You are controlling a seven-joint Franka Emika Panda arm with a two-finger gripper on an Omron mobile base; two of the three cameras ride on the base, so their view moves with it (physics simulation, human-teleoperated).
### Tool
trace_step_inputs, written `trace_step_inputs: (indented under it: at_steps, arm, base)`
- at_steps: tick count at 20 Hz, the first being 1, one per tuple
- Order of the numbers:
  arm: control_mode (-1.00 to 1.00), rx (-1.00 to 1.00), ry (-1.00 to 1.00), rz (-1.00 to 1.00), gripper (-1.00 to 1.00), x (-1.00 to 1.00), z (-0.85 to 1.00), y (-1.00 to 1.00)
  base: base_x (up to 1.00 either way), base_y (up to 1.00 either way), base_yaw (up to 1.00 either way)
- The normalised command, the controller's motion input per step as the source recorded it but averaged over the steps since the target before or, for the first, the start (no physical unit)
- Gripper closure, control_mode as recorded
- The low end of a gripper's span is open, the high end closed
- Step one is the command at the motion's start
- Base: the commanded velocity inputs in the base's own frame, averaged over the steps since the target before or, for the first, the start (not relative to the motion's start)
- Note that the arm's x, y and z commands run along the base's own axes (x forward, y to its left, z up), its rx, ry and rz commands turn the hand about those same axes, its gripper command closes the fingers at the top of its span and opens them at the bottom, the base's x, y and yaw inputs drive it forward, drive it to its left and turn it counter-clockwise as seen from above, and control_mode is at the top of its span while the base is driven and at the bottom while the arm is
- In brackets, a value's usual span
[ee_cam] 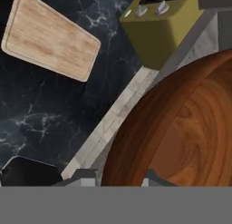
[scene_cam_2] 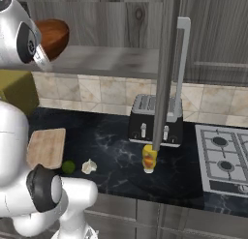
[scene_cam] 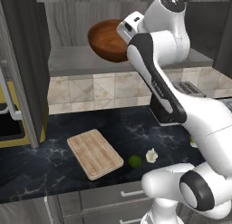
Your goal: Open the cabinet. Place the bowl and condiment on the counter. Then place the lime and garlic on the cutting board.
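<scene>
The bowl (scene_cam: pixel 108 40) hangs tilted at the top middle of the left base view, just above the open cabinet's shelf (scene_cam: pixel 77 60), with its hollow turned toward the camera. The gripper (ee_cam: pixel 121 182) is closed tight on the bowl's rim: in the hand view the two fingertips sit at the bottom edge, one on each side of the wooden wall, so the bowl is pinched by its edge and carried.

The bowl looks like turned, glossy wood, so it is stiff and should not break easily, but the polish makes it slippery. It is wide and deep next to a narrow pinch, so its weight hangs off one side of the grip and it may swing or slip if moved fast. The rim is the sensible place to hold it, as it is too wide to span.

Below, the counter (scene_cam: pixel 50 166) carries the cutting board (scene_cam: pixel 94 153) at lower middle of the left base view, with the lime (scene_cam: pixel 134 161) and the garlic (scene_cam: pixel 152 155) just to its right, near each other and off the board. In the right base view the condiment bottle (scene_cam_2: pixel 149 159) stands on the counter in front of the toaster (scene_cam_2: pixel 151 119), partly behind the edge of the open cabinet door (scene_cam_2: pixel 166 68).
</scene>
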Motion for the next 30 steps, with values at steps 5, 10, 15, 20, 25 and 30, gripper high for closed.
trace_step_inputs:
  at_steps: [5,10,15,20,25,30]
  arm:
    - [-1.0,0.0,0.0,0.05,1.0,-1.0,0.0,-0.53]
    - [-1.0,0.0,0.03,0.06,1.0,-0.96,-0.01,-0.47]
    - [-1.0,0.0,0.11,0.07,1.0,-0.75,-0.14,-0.39]
    - [-1.0,-0.02,0.09,0.07,1.0,-0.67,-0.31,-0.16]
    - [-1.0,-0.04,0.06,0.08,1.0,-0.62,-0.34,-0.01]
    - [-1.0,-0.07,0.11,0.02,1.0,-0.11,-0.49,0.0]
  base:
    - [0.0,0.0,0.0]
    - [0.0,0.0,0.0]
    - [0.0,0.0,0.0]
    - [0.0,0.0,0.0]
    - [0.0,0.0,0.0]
    - [0.0,0.0,0.0]
